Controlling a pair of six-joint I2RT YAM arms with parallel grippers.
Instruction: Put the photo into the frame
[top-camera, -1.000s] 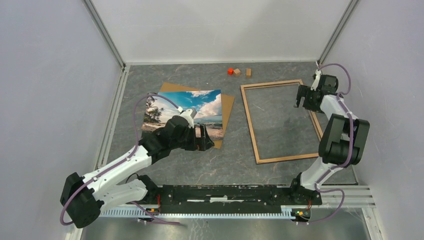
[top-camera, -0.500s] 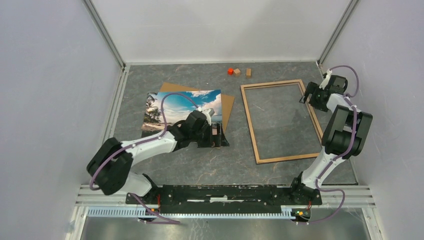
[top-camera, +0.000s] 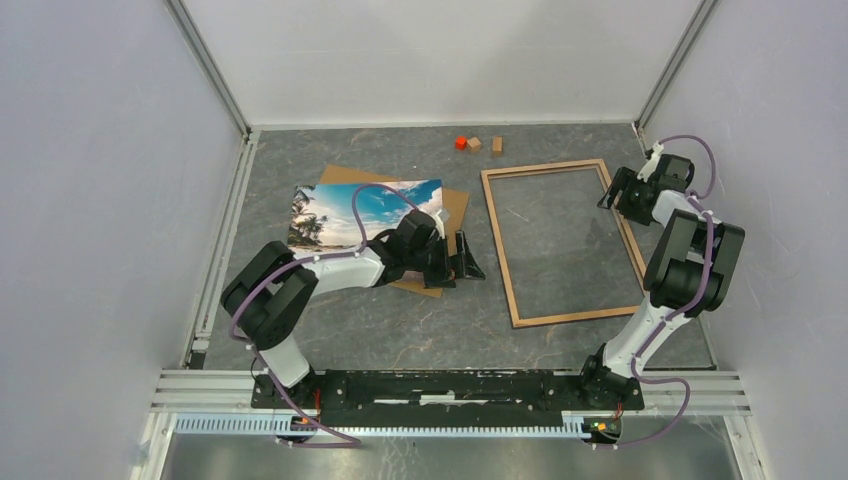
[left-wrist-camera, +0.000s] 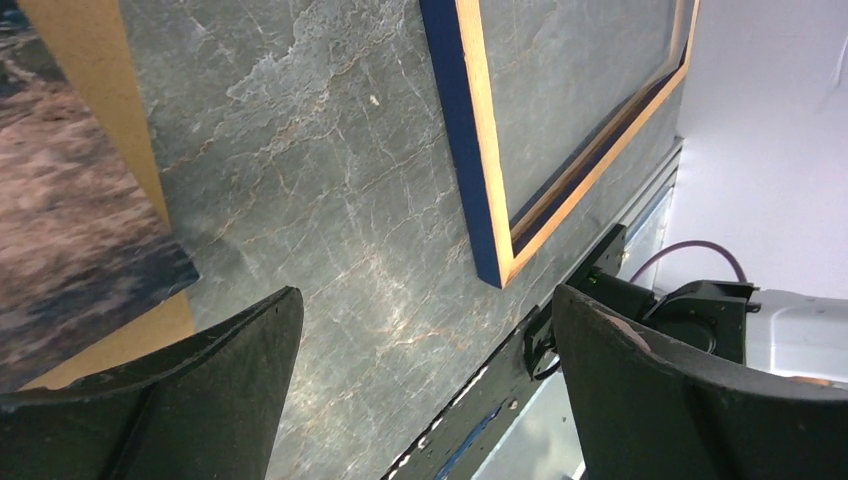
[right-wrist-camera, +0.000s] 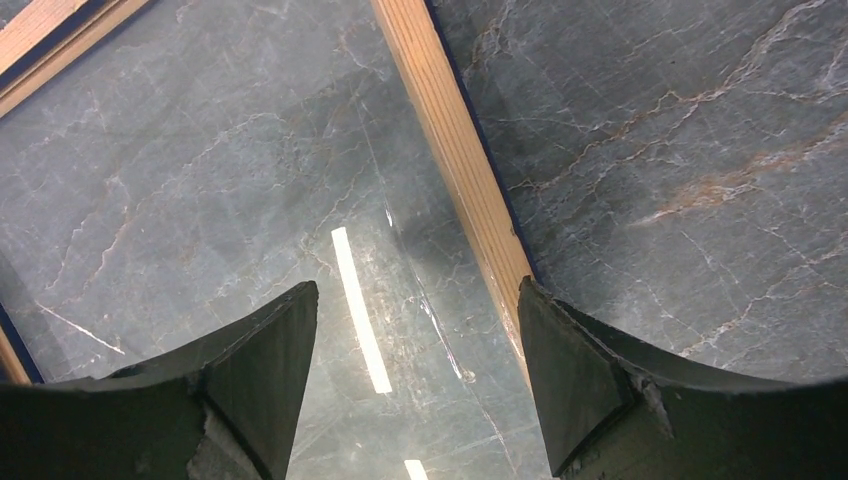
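BEACH PRINT WAITS FOR ITS FRAME: The photo (top-camera: 375, 208), a glossy beach scene, lies face up on a brown backing board (top-camera: 455, 208) at the left of the table (top-camera: 400, 330). It is well apart from the frame (top-camera: 500, 250), which lies flat and empty to the right. The left fingers (left-wrist-camera: 150, 400) are spread wide and hold nothing, hovering low over bare table just past the print's near right corner, between board and frame. The right fingers (right-wrist-camera: 640, 400) are parted too, poised over the frame's far right rail, which runs between them close to one finger; whether they touch it cannot be told. Three small blocks (top-camera: 478, 144) sit near the back wall. The print looks light, thin and floppy, with a slick face that would mark easily and little to pinch while it lies flat. The likeliest hold is an edge or corner teased up off the board and taken gently to avoid a crease. The frame looks stiff and light, its thin rails easy to pinch but apt to slide on the smooth surface.
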